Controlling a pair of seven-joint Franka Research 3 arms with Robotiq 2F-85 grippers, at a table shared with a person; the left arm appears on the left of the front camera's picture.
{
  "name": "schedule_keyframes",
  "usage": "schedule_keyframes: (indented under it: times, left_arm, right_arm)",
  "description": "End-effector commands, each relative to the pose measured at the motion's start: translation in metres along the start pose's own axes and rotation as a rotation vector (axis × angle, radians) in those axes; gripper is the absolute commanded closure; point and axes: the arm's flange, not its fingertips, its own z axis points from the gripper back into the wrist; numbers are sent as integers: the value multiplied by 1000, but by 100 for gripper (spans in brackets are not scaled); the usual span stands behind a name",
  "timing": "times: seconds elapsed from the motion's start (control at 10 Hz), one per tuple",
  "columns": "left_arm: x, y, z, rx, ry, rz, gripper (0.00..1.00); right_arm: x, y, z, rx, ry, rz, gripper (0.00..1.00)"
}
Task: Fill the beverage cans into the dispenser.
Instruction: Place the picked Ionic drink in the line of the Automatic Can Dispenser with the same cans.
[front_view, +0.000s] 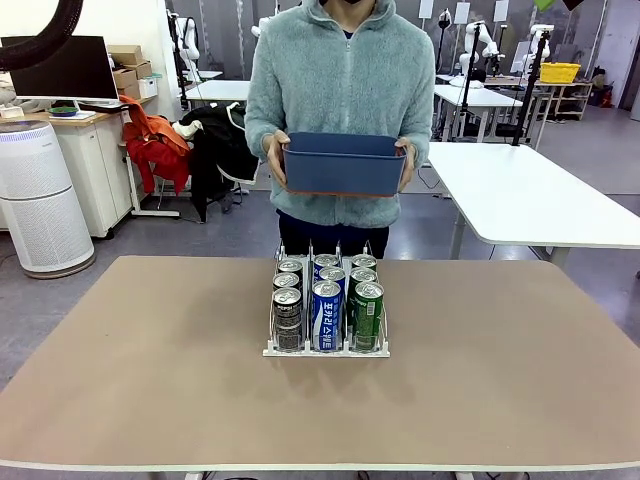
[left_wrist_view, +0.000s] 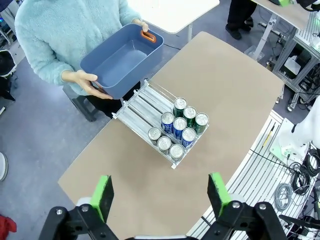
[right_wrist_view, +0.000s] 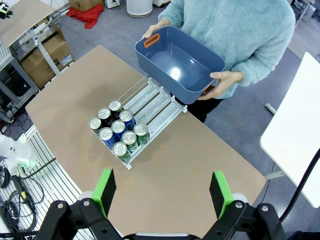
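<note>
The white dispenser (front_view: 272, 350) (left_wrist_view: 132, 117) (right_wrist_view: 155, 102) stands at the middle of the table, its front lip toward the robot's side. Several beverage cans (front_view: 326, 312) (left_wrist_view: 179, 127) (right_wrist_view: 119, 128) stand upright in its three lanes: dark cans on the left, blue in the middle, green on the right. High above the table, my left gripper (left_wrist_view: 161, 192) is open with nothing between its green pads. So is my right gripper (right_wrist_view: 162, 190), open and holding nothing. Both are well away from the cans.
A person in a light fleece stands at the far edge, holding an empty dark blue tub (front_view: 343, 165) (left_wrist_view: 120, 59) (right_wrist_view: 177, 62) with both hands above the dispenser's back end. The brown table (front_view: 150, 380) is bare around the rack. White tables stand behind.
</note>
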Motion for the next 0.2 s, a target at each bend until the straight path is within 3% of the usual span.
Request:
schedule_keyframes:
  times: [0.0,0.1]
  left_arm:
    - [0,0,0,0,0,0,0]
    - [0,0,0,0,0,0,0]
  right_arm:
    - [-1,1,0,-1,0,2,0]
    - [-1,1,0,-1,0,2,0]
